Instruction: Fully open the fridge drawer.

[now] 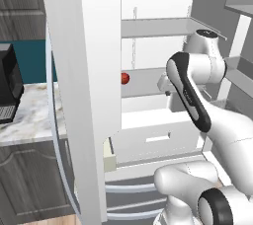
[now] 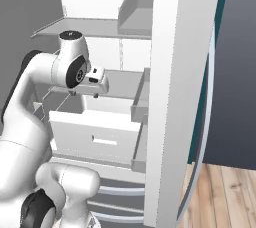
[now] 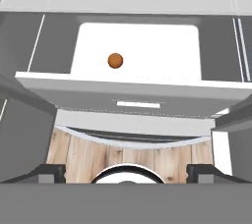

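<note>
The white fridge drawer stands pulled partway out of the fridge, its flat front bearing a small handle slot at the centre. The same drawer sits below a grey shelf in both base views. My gripper hangs above and in front of the drawer, looking down on it. It is open, the fingertips wide apart with nothing between them, clear of the slot. In the right base view the gripper is just above the drawer's top edge. A small orange ball lies in the white inside behind the front.
Open fridge doors flank the arm closely on both sides. Grey shelves run above the drawer, and a red ball shows at shelf level. Grey fronts with curved bar handles lie below. A black coffee machine sits on the left counter.
</note>
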